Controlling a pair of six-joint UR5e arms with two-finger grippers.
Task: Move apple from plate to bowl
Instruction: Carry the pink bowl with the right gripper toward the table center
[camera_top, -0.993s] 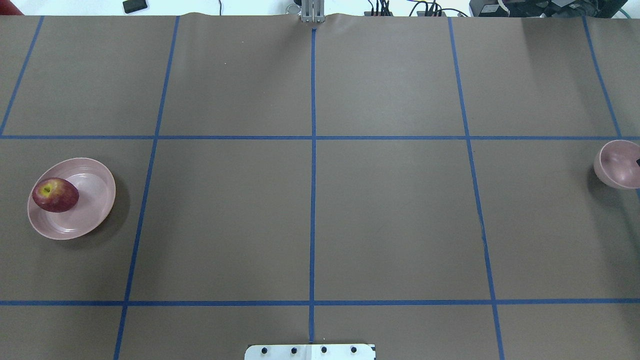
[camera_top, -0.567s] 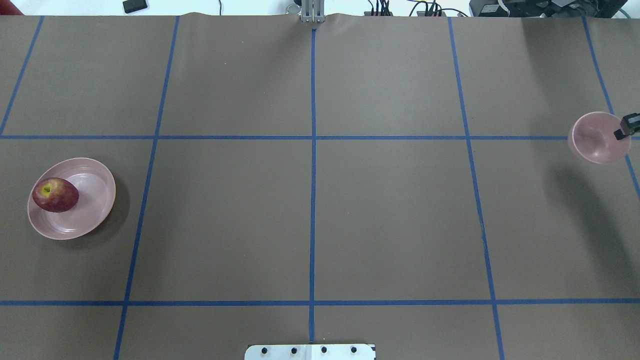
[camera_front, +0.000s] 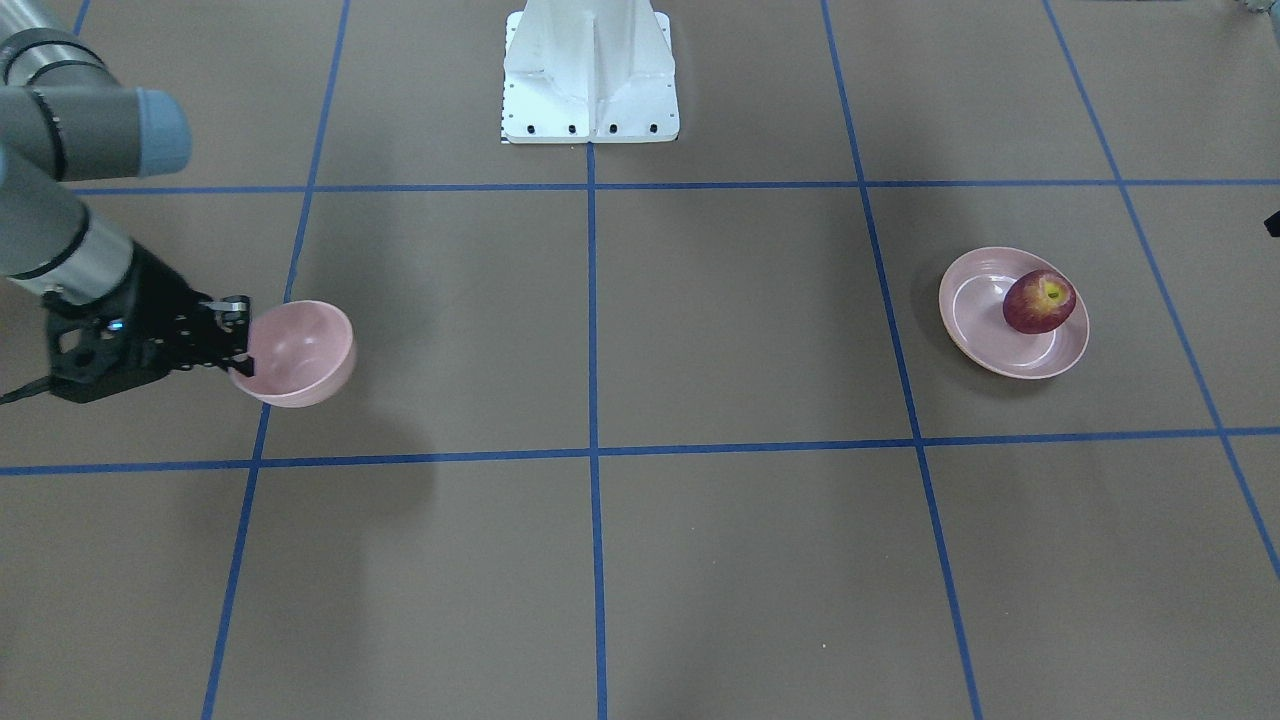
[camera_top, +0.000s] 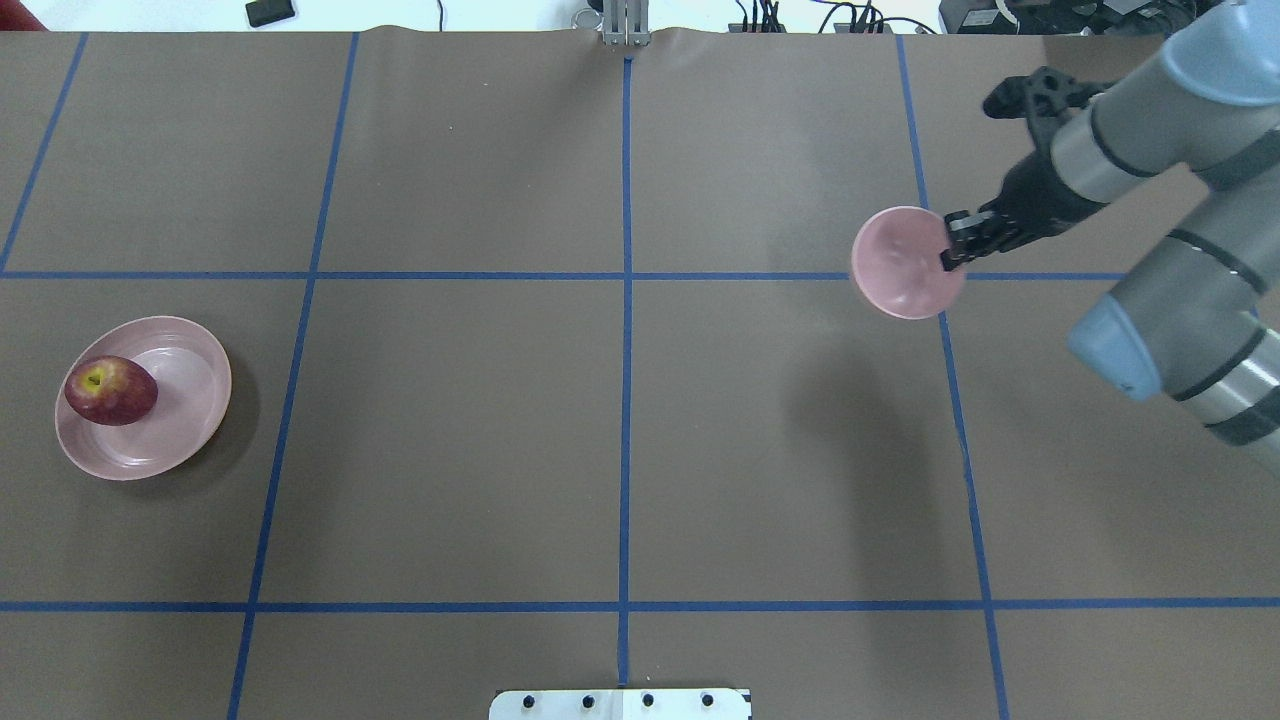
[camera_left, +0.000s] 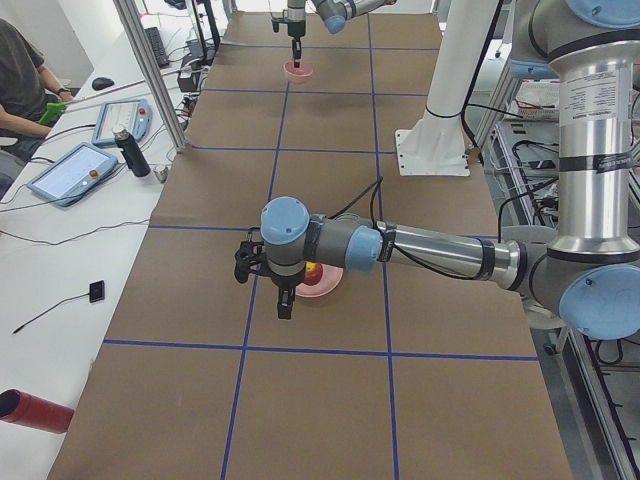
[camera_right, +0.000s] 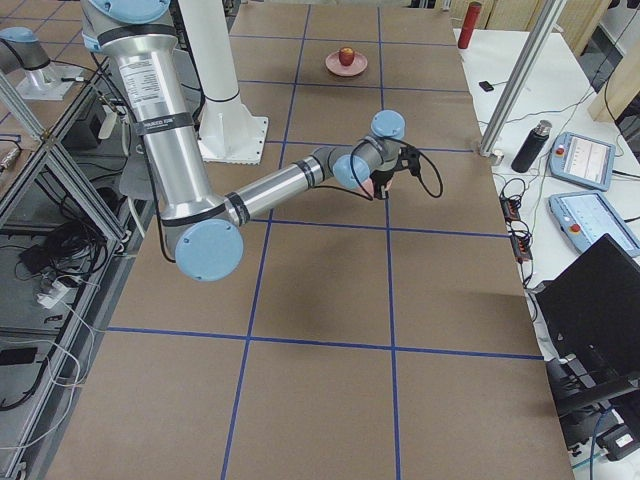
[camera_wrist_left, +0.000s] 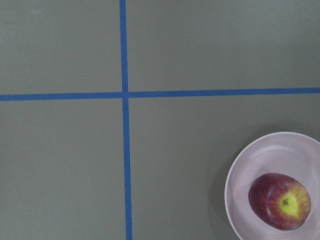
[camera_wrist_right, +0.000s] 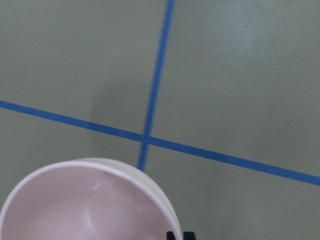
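Note:
The dark red apple (camera_top: 110, 390) lies on the pale pink plate (camera_top: 195, 400) at the table's left side; both also show in the front view (camera_front: 1039, 301) and the left wrist view (camera_wrist_left: 280, 201). My right gripper (camera_top: 950, 256) is shut on the rim of the small pink bowl (camera_top: 903, 262) and holds it above the table, right of centre. The bowl is empty (camera_front: 300, 352). My left gripper (camera_left: 285, 305) points down beside the plate in the exterior left view only; I cannot tell whether it is open or shut.
The white robot base (camera_front: 590, 75) stands at the table's near-robot edge. Blue tape lines (camera_top: 626, 300) divide the brown table. A side bench with tablets and a bottle (camera_left: 131, 152) runs along the far edge, with an operator seated there.
My right arm has come in from the right edge, carrying the bowl leftward and a little farther from the robot. The apple and plate have not moved.

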